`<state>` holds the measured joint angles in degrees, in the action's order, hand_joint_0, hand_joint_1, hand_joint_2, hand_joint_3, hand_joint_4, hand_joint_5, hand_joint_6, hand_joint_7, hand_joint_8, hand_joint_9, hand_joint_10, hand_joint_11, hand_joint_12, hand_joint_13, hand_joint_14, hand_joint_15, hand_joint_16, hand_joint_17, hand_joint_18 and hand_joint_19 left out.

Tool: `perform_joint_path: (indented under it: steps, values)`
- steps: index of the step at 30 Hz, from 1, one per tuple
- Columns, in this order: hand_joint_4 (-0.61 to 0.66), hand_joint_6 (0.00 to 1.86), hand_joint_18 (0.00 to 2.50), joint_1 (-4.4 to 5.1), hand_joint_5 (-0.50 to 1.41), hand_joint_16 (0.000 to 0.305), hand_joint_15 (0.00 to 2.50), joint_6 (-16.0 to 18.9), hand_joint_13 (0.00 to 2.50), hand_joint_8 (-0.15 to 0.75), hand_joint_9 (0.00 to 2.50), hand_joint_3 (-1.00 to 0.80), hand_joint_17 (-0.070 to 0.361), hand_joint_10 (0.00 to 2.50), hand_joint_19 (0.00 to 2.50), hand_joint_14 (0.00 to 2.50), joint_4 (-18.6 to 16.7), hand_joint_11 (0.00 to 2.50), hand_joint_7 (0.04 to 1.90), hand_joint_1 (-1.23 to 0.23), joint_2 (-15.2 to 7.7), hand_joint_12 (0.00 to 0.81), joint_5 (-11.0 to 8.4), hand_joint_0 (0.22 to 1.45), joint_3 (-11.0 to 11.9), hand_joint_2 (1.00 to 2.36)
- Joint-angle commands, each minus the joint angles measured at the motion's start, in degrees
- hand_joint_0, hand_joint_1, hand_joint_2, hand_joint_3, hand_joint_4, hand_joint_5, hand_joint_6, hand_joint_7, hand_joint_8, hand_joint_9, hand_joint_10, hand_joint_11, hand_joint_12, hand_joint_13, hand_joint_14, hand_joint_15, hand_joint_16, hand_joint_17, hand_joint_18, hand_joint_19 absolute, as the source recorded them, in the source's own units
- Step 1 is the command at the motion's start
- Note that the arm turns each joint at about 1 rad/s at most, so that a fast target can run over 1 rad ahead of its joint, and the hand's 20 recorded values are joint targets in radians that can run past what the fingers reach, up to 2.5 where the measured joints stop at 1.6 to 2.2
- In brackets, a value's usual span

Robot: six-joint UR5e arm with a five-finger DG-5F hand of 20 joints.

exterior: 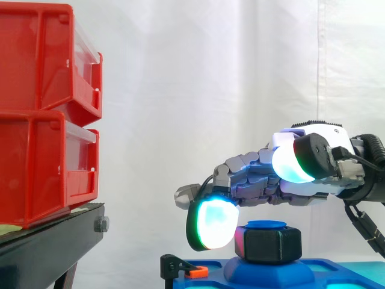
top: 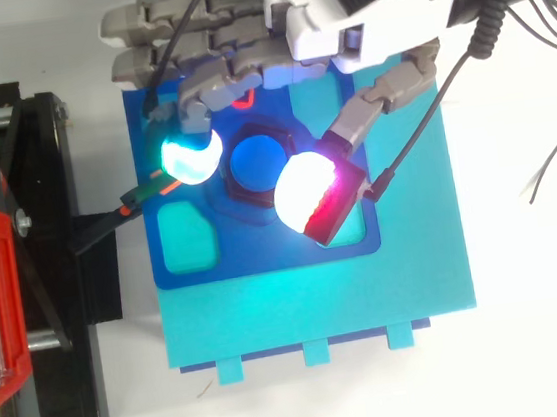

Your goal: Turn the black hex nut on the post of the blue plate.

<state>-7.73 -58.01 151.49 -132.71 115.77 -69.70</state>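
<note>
Above the blue plate (top: 264,258), the black hex nut (exterior: 272,244) on its post (top: 258,160) is flanked by the hand (top: 356,8) at ten and four o'clock; whether it is gripped cannot be told.

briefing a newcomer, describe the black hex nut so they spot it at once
Find the blue plate right of the red bins. A round blue post rises from its middle, under the hand. The black hex nut rings that post: black and six-sided amid all-blue parts.
</note>
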Motion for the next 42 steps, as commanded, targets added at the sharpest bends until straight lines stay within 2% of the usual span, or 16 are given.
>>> perform_joint_path:
  steps: [1,11,17,29,42]
  values:
    - [0.31,0.50,0.00,-0.27,-0.18,0.048,0.00,0.00,0.00,0.253,0.19,-0.50,0.109,0.00,0.15,0.00,0.04,0.00,1.03,-0.23,0.00,0.353,0.42,0.51,0.00,1.00]
    - [0.31,0.50,0.00,-0.71,-0.18,0.048,0.00,0.00,0.00,0.254,0.20,-0.50,0.109,0.00,0.15,0.00,0.21,0.00,1.04,-0.23,0.00,0.352,0.50,0.51,0.00,1.00]
    - [0.31,0.50,0.00,-1.32,-0.18,0.048,0.00,0.00,0.00,0.255,0.20,-0.50,0.109,0.00,0.15,0.00,0.30,0.00,1.04,-0.23,0.00,0.353,1.47,0.51,0.00,1.00]
    - [0.30,0.50,0.00,-1.85,-0.18,0.048,0.00,-0.18,0.00,0.254,0.20,-0.50,0.109,0.00,0.14,0.00,1.09,0.00,1.03,-0.23,0.09,0.353,1.47,0.51,-0.09,1.00]
    - [0.30,0.50,0.00,-1.24,-0.18,0.048,0.00,-1.06,0.00,0.254,0.20,-0.50,0.109,0.00,0.15,0.00,1.09,0.00,1.03,-0.23,0.00,0.353,1.65,0.51,-0.27,1.00]
